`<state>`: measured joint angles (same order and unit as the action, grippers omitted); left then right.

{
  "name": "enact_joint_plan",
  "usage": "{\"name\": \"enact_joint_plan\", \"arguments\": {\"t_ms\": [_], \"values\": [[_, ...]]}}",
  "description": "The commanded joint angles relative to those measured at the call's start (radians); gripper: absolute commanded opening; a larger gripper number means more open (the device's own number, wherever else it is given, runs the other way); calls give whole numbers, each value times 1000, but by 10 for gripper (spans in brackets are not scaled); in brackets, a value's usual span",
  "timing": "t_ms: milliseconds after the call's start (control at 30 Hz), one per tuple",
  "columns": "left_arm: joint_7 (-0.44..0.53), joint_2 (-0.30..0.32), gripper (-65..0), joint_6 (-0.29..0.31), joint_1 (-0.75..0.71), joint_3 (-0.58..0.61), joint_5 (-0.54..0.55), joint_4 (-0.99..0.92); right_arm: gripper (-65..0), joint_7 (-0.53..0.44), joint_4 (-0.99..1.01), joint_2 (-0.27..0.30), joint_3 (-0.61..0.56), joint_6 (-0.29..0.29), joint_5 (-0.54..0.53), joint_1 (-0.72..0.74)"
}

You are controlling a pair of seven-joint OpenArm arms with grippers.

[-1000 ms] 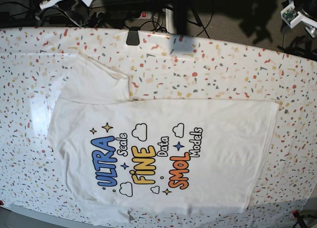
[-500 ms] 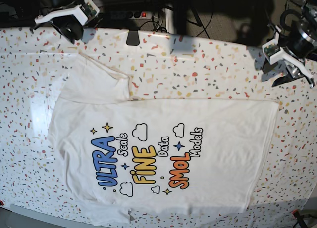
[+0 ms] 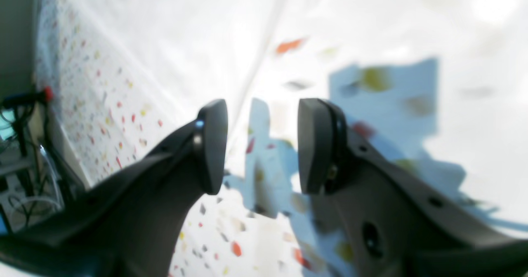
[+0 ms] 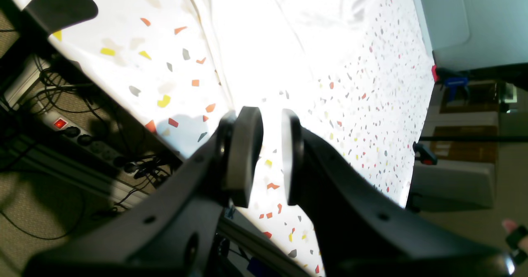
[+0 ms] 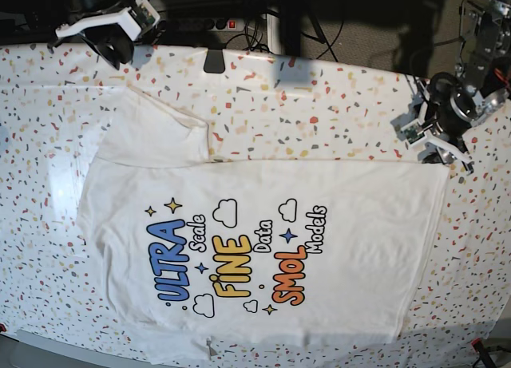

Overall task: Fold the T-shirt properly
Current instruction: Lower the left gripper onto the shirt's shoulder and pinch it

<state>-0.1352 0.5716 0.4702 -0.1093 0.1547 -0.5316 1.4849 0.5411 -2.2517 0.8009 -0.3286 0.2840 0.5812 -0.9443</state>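
The only readable writing is on the chest of the white T-shirt [image 5: 263,248], seen in the base view. Its words run sideways there. "ULTRA" [image 5: 172,260] is in big blue letters, "FINE" [image 5: 229,264] in yellow beside it, and "SMOL" [image 5: 289,277] in orange beyond that. Small white script sits next to each big word: "Scale" [image 5: 200,232], "Data" [image 5: 263,236] and "Models" [image 5: 317,228]. Neither wrist view shows any legible lettering.
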Motion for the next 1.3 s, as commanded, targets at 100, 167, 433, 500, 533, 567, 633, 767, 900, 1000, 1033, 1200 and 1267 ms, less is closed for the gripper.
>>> {"name": "enact_joint_plan", "arguments": {"t_ms": [100, 167, 433, 500, 533, 567, 633, 767, 900, 1000, 1033, 1200, 1267], "values": [[13, 19, -383, -10, 82, 18, 0, -73, -524, -16, -19, 5, 2, 15, 19, -6], [31, 19, -383, -10, 113, 18, -1, -111, -524, -16, -19, 5, 2, 15, 19, -6], [70, 19, -384, 21, 182, 19, -3, -192, -524, 48, -19, 5, 2, 16, 183, -6], [87, 18, -384, 29, 182, 23, -4, -196, -524, 54, -19, 5, 2, 17, 205, -6], [86, 19, -384, 28, 182, 31, -10, -197, -524, 56, -19, 5, 2, 17, 204, -5], [87, 18, -384, 28, 182, 39, -27, -199, -524, 56, -19, 5, 2, 17, 204, -6], [87, 18, -384, 28, 190, 63, -45, -209, -524, 63, -19, 5, 2, 20, 205, -6], [82, 11, -384, 27, 245, 119, -45, -286, -524, 80, -19, 5, 2, 32, 204, -6], [72, -1, -384, 27, 307, 150, -45, -361, -524, 124, -19, 5, 2, 39, 204, -6], [76, -4, -384, 28, 329, 150, -45, -379, -524, 131, -19, 5, 2, 39, 204, -6], [76, -3, -388, 28, 332, 150, -45, -379, -524, 131, -19, 5, 2, 39, 205, -6], [76, -4, -446, 80, 334, 150, -45, -379, -524, 130, -19, 5, 2, 39, 205, -6], [76, -4, -471, 102, 333, 150, -45, -379, -524, 130, -19, 5, 2, 39, 205, -6]]}}
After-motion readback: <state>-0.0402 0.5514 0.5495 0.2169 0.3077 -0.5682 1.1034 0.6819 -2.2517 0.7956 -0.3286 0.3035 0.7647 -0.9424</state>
